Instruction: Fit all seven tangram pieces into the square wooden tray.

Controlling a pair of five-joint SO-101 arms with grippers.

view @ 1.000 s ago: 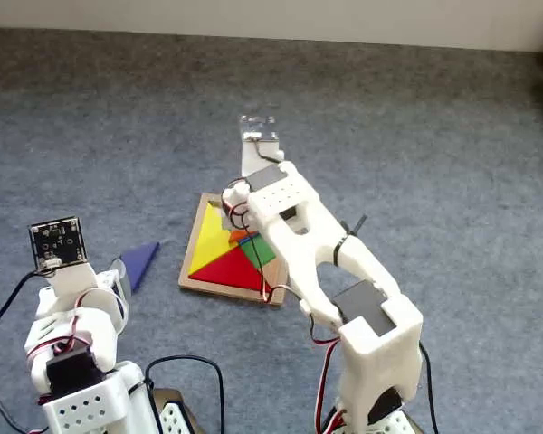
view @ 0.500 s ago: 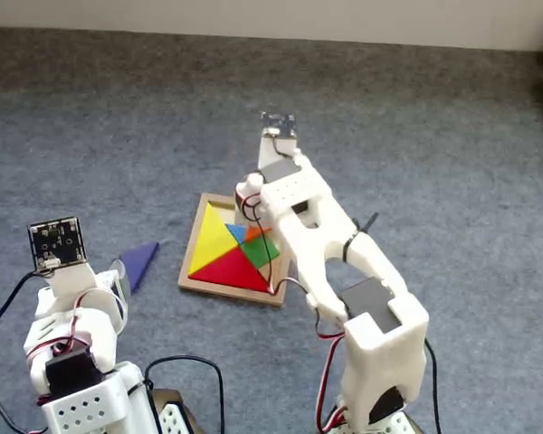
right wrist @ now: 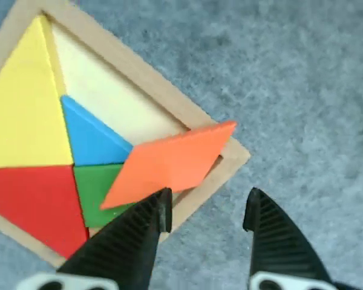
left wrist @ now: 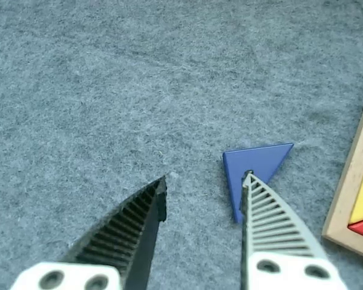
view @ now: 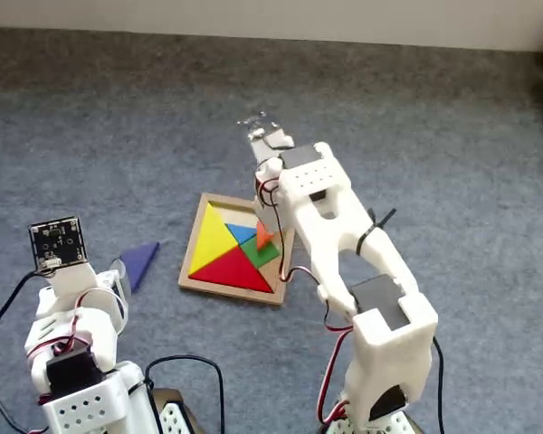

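The orange parallelogram (right wrist: pixel 169 164) is found askew over the rim of the tray (right wrist: pixel 181 109), long axis crossing it, just beyond the right hand (right wrist: pixel 208 204), which is spread open, empty

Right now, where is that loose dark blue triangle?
The dark blue triangle lies on the carpet left of the wooden tray in the high view, close by the left end effector.

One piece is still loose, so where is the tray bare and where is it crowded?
Bare: the wood strip between tray rim, yellow, blue and orange. Crowded: orange lies askew over green and the rim, right gripper open near it.
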